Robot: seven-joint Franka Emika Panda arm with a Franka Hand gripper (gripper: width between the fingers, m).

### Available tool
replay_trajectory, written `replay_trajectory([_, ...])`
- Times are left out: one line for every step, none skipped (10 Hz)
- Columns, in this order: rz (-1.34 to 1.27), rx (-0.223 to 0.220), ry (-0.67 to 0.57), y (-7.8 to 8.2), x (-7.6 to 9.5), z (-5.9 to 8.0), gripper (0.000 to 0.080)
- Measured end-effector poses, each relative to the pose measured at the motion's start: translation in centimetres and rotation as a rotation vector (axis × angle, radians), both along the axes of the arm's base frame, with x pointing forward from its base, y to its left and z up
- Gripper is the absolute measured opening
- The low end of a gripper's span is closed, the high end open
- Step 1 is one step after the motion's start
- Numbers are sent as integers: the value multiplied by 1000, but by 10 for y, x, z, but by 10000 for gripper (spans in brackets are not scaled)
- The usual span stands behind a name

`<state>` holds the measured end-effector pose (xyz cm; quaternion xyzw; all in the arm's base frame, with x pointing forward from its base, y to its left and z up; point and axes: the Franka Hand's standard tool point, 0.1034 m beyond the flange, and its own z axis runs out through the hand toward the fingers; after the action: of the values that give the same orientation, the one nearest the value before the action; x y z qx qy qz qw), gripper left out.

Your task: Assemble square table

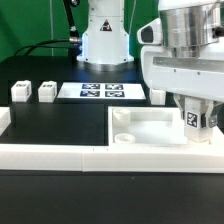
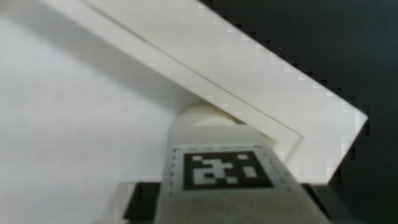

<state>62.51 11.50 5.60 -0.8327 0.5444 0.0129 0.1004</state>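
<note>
The white square tabletop [image 1: 140,128] lies with its raised rim up at the exterior view's right, against the border wall. My gripper [image 1: 193,112] hangs over its right part, shut on a small white leg [image 1: 193,121] that stands upright with its tag facing the camera. In the wrist view the same leg [image 2: 222,165] sits between my dark fingers [image 2: 146,202] with its far end at the inner corner of the tabletop's rim [image 2: 267,95]. The socket there is hidden by the leg. Two more legs [image 1: 20,92] [image 1: 46,92] lie at the exterior view's left.
The marker board [image 1: 100,91] lies flat at the back middle. A long low white border wall [image 1: 50,155] runs along the front. The robot's base [image 1: 104,40] stands behind the board. A small white part [image 1: 158,95] shows beside the board, half hidden by my hand.
</note>
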Motion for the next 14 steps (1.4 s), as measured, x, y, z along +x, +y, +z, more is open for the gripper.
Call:
replay_trajectory([-162,34,32,1,0,0,274])
replay_trajectory([-274,62,46,0,0,-1,274])
replay_trajectory([-391,84,62,2,0,-1,274])
replay_trajectory([-433,88,70,3,0,-1,274])
replay_trajectory([-415,86,66,3,0,-1,274])
replay_trajectory([-388,84,61,3,0,-1,274])
replay_trajectory([-322,78,51,3,0,0,443])
replay_trajectory([-193,70,30,0,0,7,597])
replay_trajectory([17,58,26,-4,-2,17,633])
replay_trajectory([200,40,15,-23,15,38,633])
replay_trajectory([219,23,-55,-32,37,49,646])
replay_trajectory([334,14,-65,-27,28,40,646])
replay_trajectory([399,8,-74,-28,27,40,649])
replay_trajectory([491,-10,-85,-27,27,40,649])
